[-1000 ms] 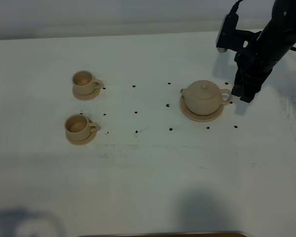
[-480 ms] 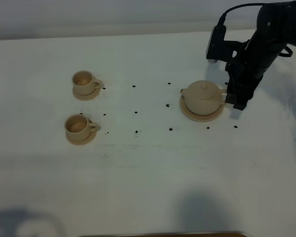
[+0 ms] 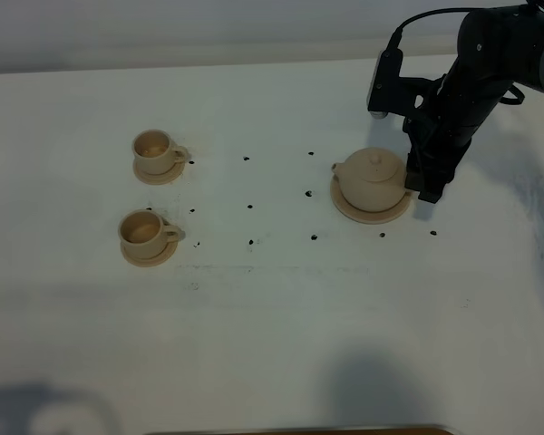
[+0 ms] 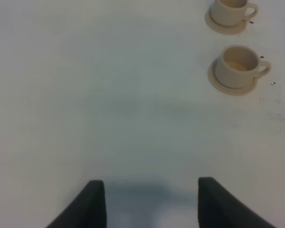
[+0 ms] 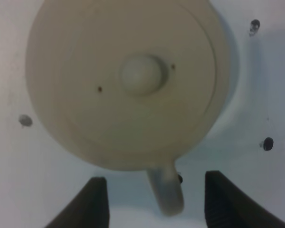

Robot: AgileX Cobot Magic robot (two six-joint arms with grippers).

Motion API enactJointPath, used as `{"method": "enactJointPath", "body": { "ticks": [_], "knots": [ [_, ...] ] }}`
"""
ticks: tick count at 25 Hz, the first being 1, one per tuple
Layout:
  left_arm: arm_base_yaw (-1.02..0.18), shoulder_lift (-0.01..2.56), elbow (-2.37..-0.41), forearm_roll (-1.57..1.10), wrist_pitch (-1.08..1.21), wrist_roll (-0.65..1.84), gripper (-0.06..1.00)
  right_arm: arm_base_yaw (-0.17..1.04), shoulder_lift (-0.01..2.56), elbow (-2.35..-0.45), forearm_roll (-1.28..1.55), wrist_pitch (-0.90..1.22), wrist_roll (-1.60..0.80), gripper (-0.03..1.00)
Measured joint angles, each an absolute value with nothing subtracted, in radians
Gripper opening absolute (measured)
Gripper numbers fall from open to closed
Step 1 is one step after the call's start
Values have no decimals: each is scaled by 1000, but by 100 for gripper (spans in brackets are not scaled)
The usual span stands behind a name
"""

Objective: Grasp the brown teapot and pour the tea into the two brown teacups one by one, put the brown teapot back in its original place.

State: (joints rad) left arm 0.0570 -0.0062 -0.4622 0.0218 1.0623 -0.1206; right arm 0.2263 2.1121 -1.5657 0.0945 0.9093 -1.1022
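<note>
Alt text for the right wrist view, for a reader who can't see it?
Looking down on the brown teapot, its loop handle lying between the fingers of the open right pincer, touching neither. Small black dots mark the white table.

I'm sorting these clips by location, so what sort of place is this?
Most likely a robotics lab bench, not a kitchen: a bare white table marked with a grid of black dots, a robot arm over the teapot, and two cups set out neatly on saucers.
</note>
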Motion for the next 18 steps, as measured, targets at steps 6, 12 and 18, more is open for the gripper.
{"method": "enactJointPath", "body": {
  "ticks": [6, 12, 18],
  "knots": [
    [57, -6, -462, 22, 1062, -121, 50, 227, 2122, -1567, 94, 915, -1102, 44],
    [57, -6, -462, 22, 1062, -121, 50, 227, 2122, -1567, 94, 944, -1094, 44],
    [57, -6, -462, 22, 1062, -121, 50, 227, 2122, -1567, 94, 967, -1092, 44]
  ]
}}
